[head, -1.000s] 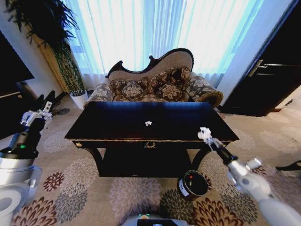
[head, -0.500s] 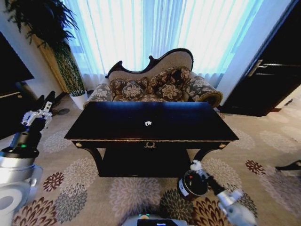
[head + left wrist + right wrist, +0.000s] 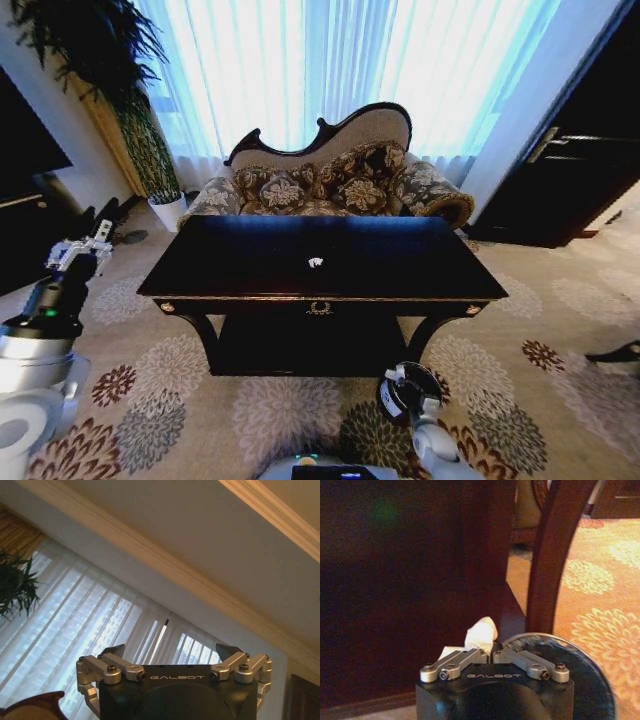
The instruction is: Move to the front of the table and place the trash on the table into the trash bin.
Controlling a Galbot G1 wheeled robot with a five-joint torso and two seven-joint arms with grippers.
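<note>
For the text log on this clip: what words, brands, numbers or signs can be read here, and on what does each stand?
"GALBOT": on the black body of the left gripper, in the left wrist view.
"GALBOT": on the black body of the right gripper, shut on a white wad of paper, in the right wrist view.
White label on the trash bin: too small to read.
Nothing else legible.

Right arm lowered in front of the base, wrist bent downward; right gripper [image 3: 403, 377] with jaws closed together, a wad of white paper [image 3: 481, 633] pinched at the fingertips. Left arm raised at the robot's left side, left gripper [image 3: 173, 652] pointing upward, jaws spread apart, holding nothing.
</note>
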